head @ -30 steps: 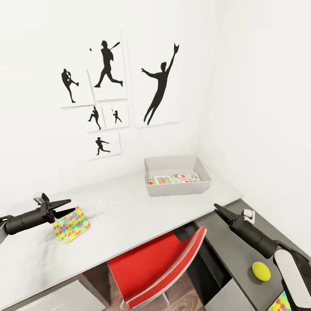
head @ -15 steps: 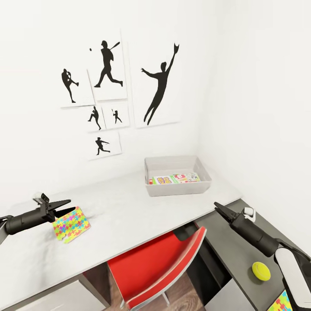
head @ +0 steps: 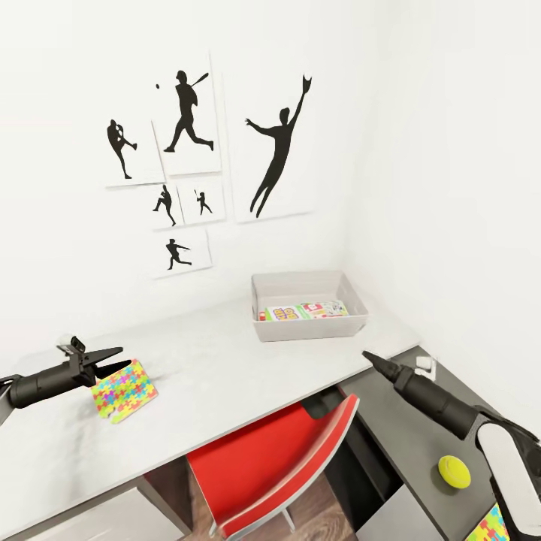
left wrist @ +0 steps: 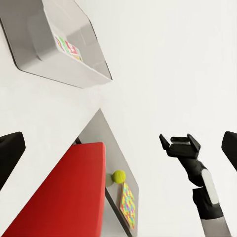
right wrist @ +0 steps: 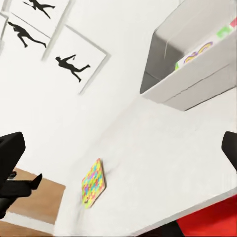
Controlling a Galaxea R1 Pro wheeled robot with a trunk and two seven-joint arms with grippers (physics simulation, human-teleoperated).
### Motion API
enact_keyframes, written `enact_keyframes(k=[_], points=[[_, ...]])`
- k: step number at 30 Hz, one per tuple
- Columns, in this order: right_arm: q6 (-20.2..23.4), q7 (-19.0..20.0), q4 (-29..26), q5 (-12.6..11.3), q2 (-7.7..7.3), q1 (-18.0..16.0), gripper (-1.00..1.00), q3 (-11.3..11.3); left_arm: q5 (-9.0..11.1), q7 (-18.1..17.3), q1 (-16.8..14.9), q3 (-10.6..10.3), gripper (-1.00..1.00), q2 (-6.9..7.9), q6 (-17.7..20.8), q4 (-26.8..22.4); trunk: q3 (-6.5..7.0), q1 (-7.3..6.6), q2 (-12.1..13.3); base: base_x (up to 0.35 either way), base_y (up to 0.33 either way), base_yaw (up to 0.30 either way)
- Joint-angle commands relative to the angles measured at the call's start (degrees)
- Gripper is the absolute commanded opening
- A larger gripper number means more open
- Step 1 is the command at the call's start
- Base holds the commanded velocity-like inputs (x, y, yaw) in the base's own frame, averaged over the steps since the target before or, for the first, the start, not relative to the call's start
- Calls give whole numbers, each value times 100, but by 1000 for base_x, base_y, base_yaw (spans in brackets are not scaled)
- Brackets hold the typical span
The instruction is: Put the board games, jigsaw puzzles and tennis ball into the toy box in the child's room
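The toy box (head: 309, 306) sits at the far right of the pale worktop (head: 218, 368), close to the corner of the white walls, with printed board games (head: 304, 310) lying flat inside it. Near the left end of the worktop lies a jigsaw puzzle (head: 124, 390), flat on the surface. The left tool (head: 113, 359) hovers by its far-left edge, fingers spread and holding nothing. The right tool (head: 370, 356) hangs above the worktop's right end, in front of the toy box and apart from it; its fingers are spread too, as the left wrist view shows (left wrist: 178, 143). On the lower dark section (head: 406, 443) to the right rests the tennis ball (head: 454, 471), and a second jigsaw puzzle (head: 490, 525) peeks in at the near right corner. A red chair (head: 274, 466) is tucked under the worktop. Black baseball silhouettes (head: 278, 146) hang on the far wall.
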Motion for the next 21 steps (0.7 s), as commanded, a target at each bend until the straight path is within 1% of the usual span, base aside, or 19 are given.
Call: enact_keyframes(k=[1,2,3,4,5,6,9,10,12,13,14,15,16,19,20,21], points=[[116,-186,-11,-12,2,-20,100,24,23,-18,-6,-23,100,5,61,3,-12,4,-12,0,0,0],[277,-570,-23,-19,6,-84,100,73,27,-18,-6,-23,100,5,62,4,-12,4,-12,0,0,0],[357,-760,-26,-27,8,-150,100,95,29,-19,-6,-23,100,5,62,4,-12,4,-12,0,0,0],[511,-1139,-30,-50,17,-344,100,132,32,-20,-6,-23,100,5,59,5,-12,4,-12,0,0,0],[588,-1330,-32,-60,32,-460,100,149,33,-21,-6,-23,100,5,58,5,-12,4,-12,0,0,0],[752,-1708,-32,-75,96,-719,100,194,37,-21,-6,-24,100,5,57,6,-12,4,-12,0,0,0],[992,-2289,-22,-87,252,-1165,100,314,37,-22,-6,-25,100,5,55,6,-12,4,-12,0,0,0],[1099,-2694,2,-89,397,-1489,100,425,35,-22,-6,-24,100,5,55,6,-12,4,-12,0,0,0],[1170,-3122,70,-91,567,-1809,100,571,31,-25,-6,-23,100,8,55,6,-12,4,-12,0,0,0],[1219,-3564,201,-92,744,-2119,100,749,27,-28,-6,-23,100,12,54,8,-12,4,-12,0,0,0],[1238,-3787,283,-94,829,-2263,100,847,25,-30,-6,-23,100,14,56,11,-12,4,-12,0,0,0],[1264,-4211,442,-97,994,-2516,100,1047,23,-43,-6,-23,100,22,55,19,-12,4,-12,0,0,0],[1281,-4577,561,-104,1151,-2700,100,1232,22,-65,-6,-23,100,48,57,25,-12,4,-12,-6,0,0],[1290,-4963,648,-112,1350,-2860,100,1448,21,-115,-6,-23,100,111,57,33,-12,4,-12,-41,21,0],[1290,-5117,650,-115,1447,-2920,100,1542,20,-156,-6,-23,100,154,59,36,-12,4,-12,-116,81,0],[1290,-5175,632,-116,1482,-2942,100,1576,22,-179,-6,-23,100,177,60,37,-12,4,-12,-140,100,0]])
